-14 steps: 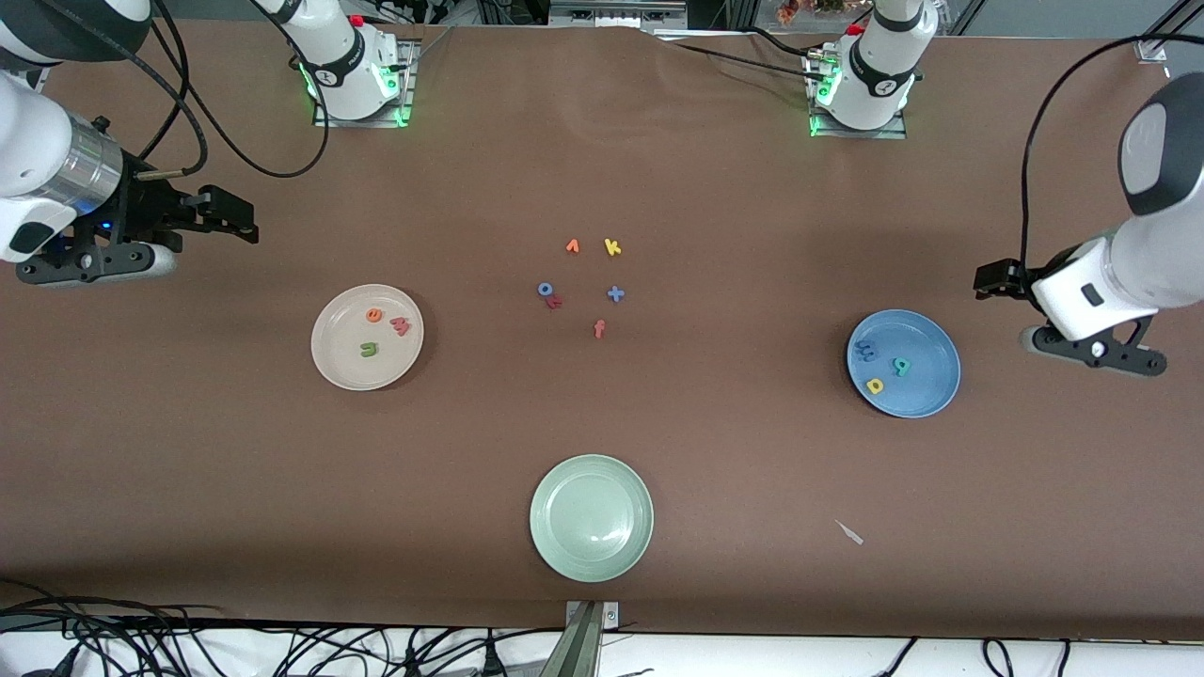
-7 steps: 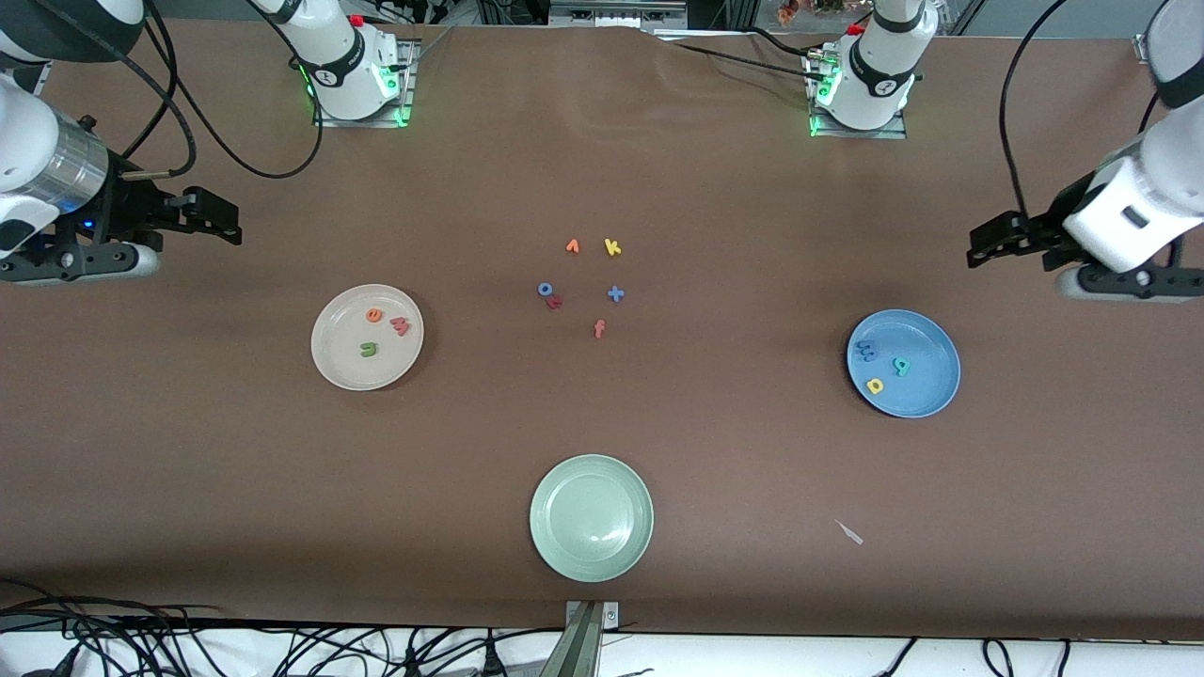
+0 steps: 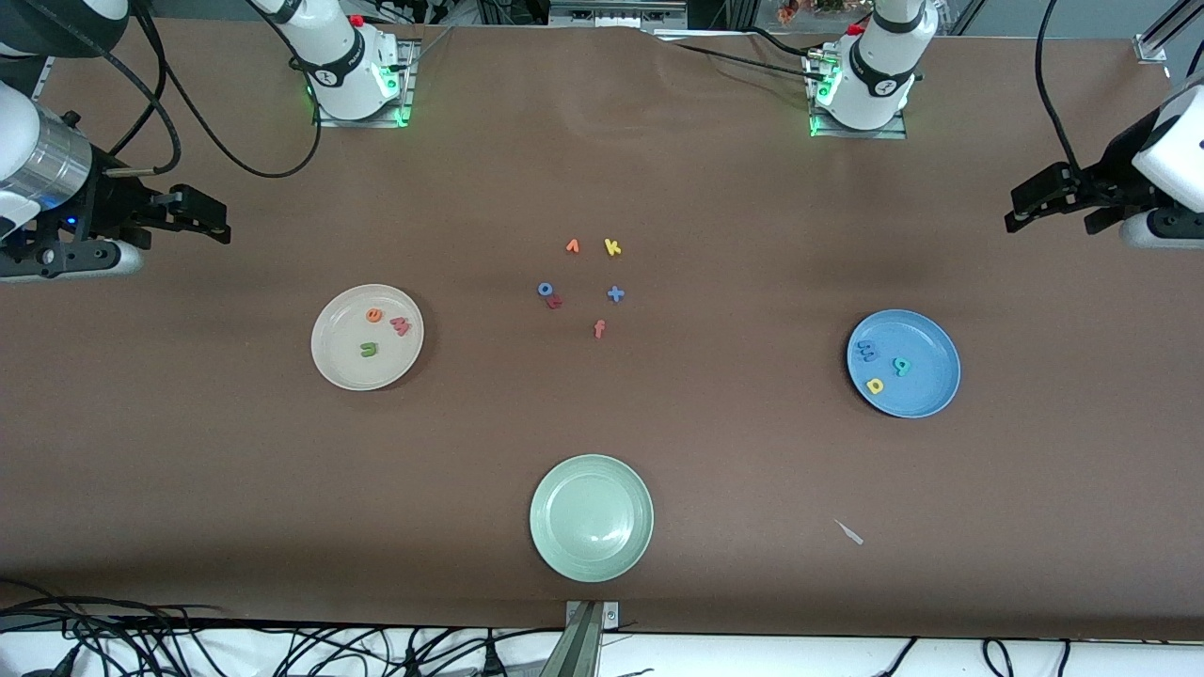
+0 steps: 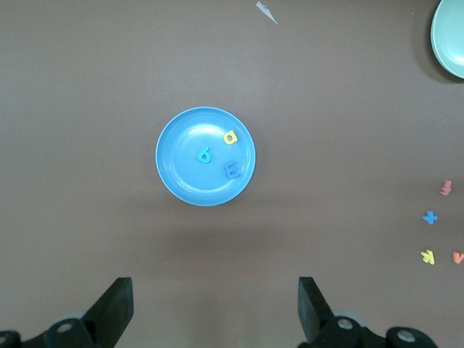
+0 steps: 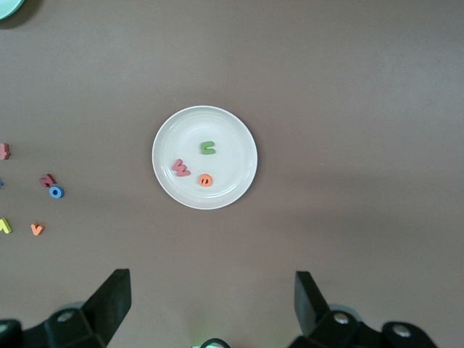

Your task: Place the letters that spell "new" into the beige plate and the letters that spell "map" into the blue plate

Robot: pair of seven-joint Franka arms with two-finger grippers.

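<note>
The beige plate (image 3: 339, 362) holds the green n (image 3: 369, 350), the orange e (image 3: 374, 315) and the pinkish-red w (image 3: 401, 326). The blue plate (image 3: 931, 376) holds the blue m (image 3: 866, 352), the teal p (image 3: 901, 366) and the yellow a (image 3: 875, 385). My left gripper (image 3: 1021, 209) hangs open and empty over bare tabletop at the left arm's end. The left wrist view looks down on the blue plate (image 4: 181, 156) past that gripper (image 4: 214, 290). My right gripper (image 3: 212, 218) hangs open and empty over bare tabletop at the right arm's end. The beige plate (image 5: 232, 152) shows past it (image 5: 210, 283).
A pale green plate (image 3: 591, 517) sits near the table's front edge. Loose letters lie mid-table: orange v (image 3: 572, 246), yellow k (image 3: 612, 247), blue o (image 3: 545, 290), a blue plus (image 3: 615, 294), red-orange f (image 3: 599, 328). A small white scrap (image 3: 849, 532) lies nearer the camera than the blue plate.
Both grippers have drawn back from the plates toward the table's ends and the bases' side, the left one farther. Both stay open. The letters and plates have not moved.
</note>
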